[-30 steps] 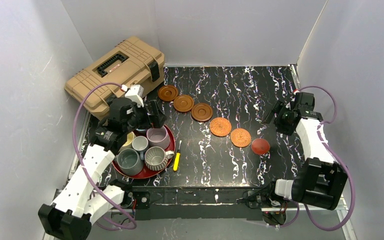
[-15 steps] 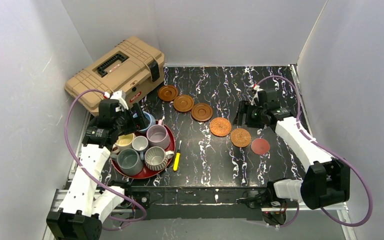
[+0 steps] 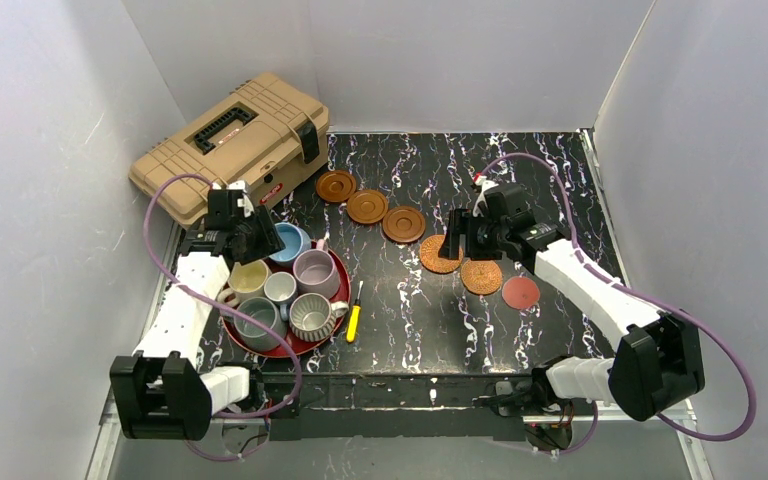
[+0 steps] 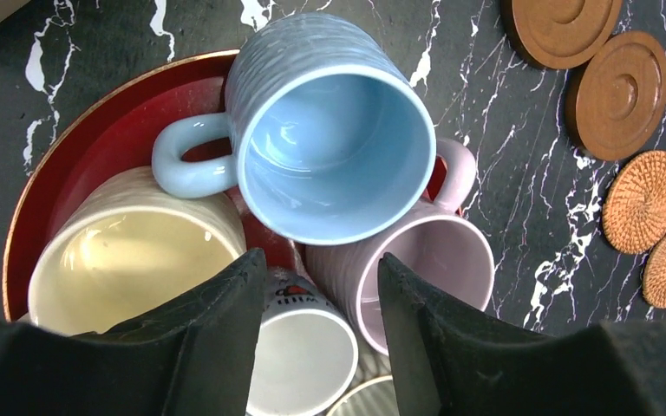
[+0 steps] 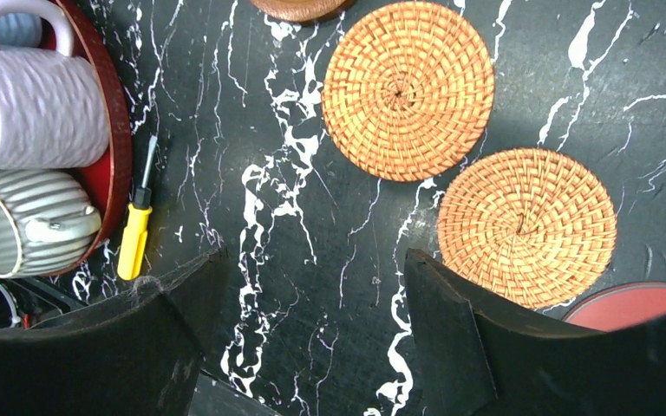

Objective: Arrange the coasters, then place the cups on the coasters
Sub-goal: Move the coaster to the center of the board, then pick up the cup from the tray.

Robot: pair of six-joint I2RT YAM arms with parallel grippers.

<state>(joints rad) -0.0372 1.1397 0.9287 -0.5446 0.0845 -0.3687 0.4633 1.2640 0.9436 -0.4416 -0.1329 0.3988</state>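
Six cups stand packed on a red tray (image 3: 337, 300): light blue (image 3: 288, 243), mauve (image 3: 316, 273), cream-yellow (image 3: 248, 278), small pale grey (image 3: 280, 288), grey-green (image 3: 259, 322) and ribbed (image 3: 311, 315). My left gripper (image 3: 263, 232) hovers at the light blue cup (image 4: 338, 156), jaws part-way apart, nothing between them. Three brown coasters (image 3: 367, 207), two woven coasters (image 3: 481, 275) and a red coaster (image 3: 520, 292) run in a diagonal row. My right gripper (image 3: 453, 245) is open over the table beside the woven coasters (image 5: 408, 91).
A yellow-handled screwdriver (image 3: 354, 320) lies just right of the tray. A tan toolbox (image 3: 230, 140) sits at the back left, close behind my left arm. Grey walls enclose the table on three sides.
My left gripper drew back to the tray's far-left side and its jaws narrowed. My right arm swung left from the table's right edge to above the woven coasters.
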